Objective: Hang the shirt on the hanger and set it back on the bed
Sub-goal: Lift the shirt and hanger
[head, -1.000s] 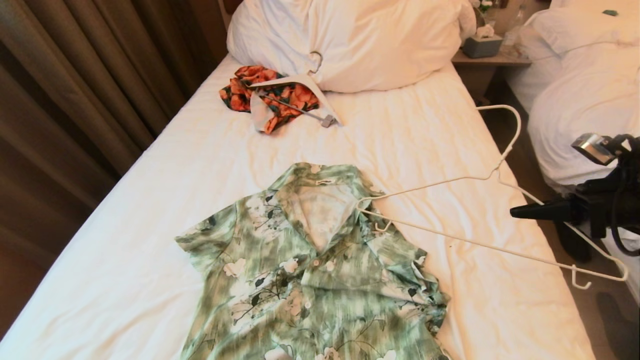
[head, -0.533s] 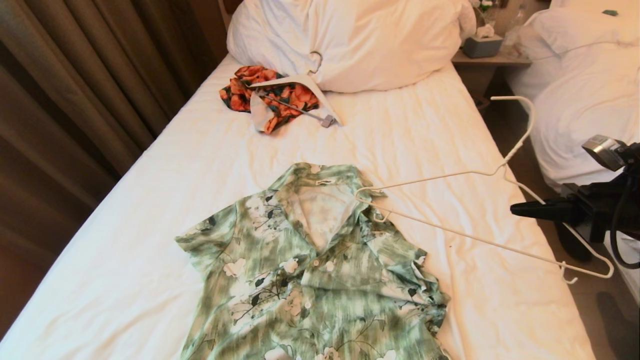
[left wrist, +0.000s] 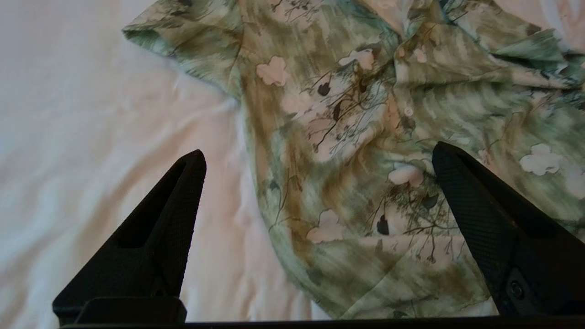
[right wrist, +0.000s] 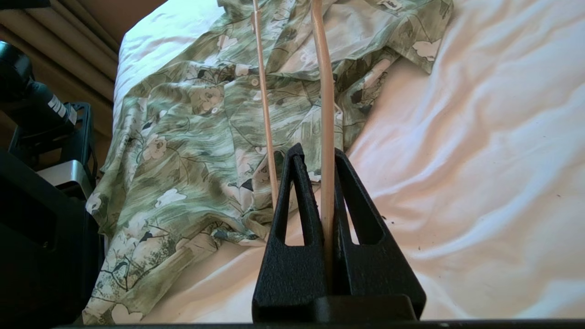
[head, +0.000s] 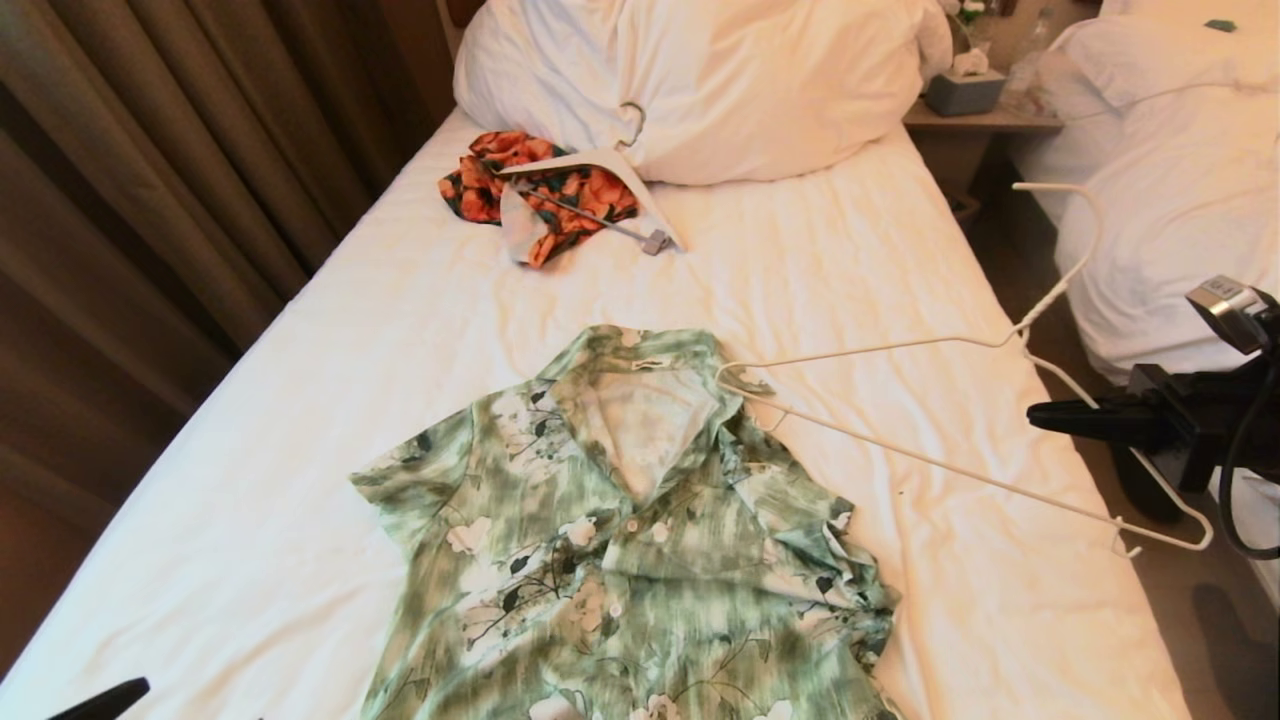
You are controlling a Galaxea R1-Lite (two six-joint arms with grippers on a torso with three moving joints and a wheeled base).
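The green and white floral shirt point(head: 640, 540) lies flat, collar open, on the white sheet of the bed point(head: 400, 330). The thin cream hanger point(head: 948, 467) stretches from the right side of the collar out past the bed's right edge. My right gripper point(head: 1040, 416) is shut on one hanger arm beside that edge. In the right wrist view the gripper point(right wrist: 315, 153) clamps the hanger rod point(right wrist: 327, 114), which points at the shirt point(right wrist: 183, 128). My left gripper point(left wrist: 318, 153) is open above the shirt point(left wrist: 347, 114), near its left side. Its tip point(head: 110, 697) shows at the bottom left.
A small orange-and-black garment point(head: 575, 195) on a thicker white hanger point(head: 600, 160) lies by the big pillow point(head: 720, 80). Brown curtains point(head: 150, 150) hang on the left. A second bed point(head: 1170, 180) and a nightstand with a tissue box point(head: 965, 90) stand to the right.
My right gripper has turned the hanger nearly in place; its hook has swung farther right and its near end has slid up along the collar. The left gripper's tip has come into the head view.
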